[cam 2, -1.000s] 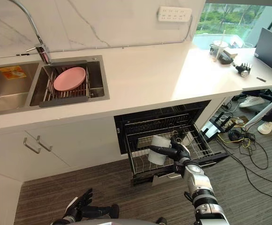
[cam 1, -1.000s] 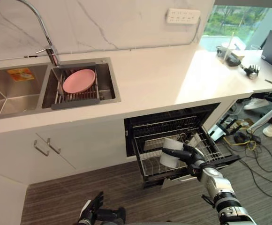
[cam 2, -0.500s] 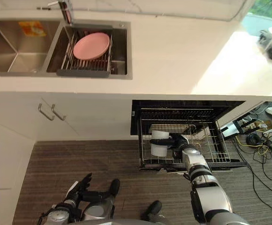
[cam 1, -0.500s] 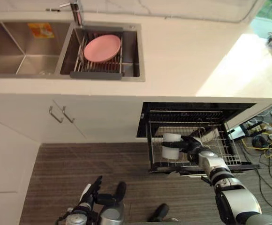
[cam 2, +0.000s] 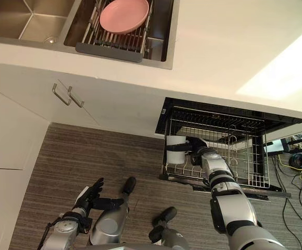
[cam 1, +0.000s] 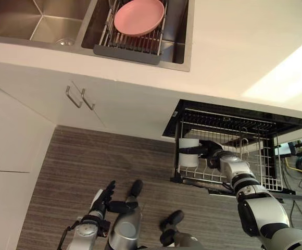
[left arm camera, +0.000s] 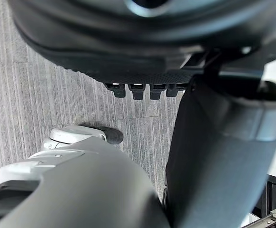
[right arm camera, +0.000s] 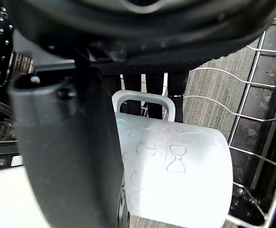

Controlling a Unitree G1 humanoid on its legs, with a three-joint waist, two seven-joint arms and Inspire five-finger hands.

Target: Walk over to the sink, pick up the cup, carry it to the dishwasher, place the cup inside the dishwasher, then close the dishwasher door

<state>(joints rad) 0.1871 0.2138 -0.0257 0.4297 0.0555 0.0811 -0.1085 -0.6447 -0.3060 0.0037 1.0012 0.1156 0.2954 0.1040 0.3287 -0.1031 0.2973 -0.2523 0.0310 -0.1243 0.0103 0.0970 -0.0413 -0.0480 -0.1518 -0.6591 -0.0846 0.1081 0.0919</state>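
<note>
The right hand (cam 1: 210,150) is still curled round the white cup (cam 1: 188,160), at the left end of the pulled-out dishwasher rack (cam 1: 256,157) as before. The left hand (cam 1: 103,198) hangs low, fingers loosely spread.

Stretches the right arm forward and down, wrist straight, with the right hand (cam 1: 210,150) wrapped round a white cup (cam 1: 188,154): thumb across one side, fingers curled on the opposite side. Hangs the left hand (cam 1: 102,198) low, fingers straight and spread.

Kitchen, sink (cam 1: 36,23), counter (cam 1: 234,52), dishwasher (cam 1: 229,140)
</note>
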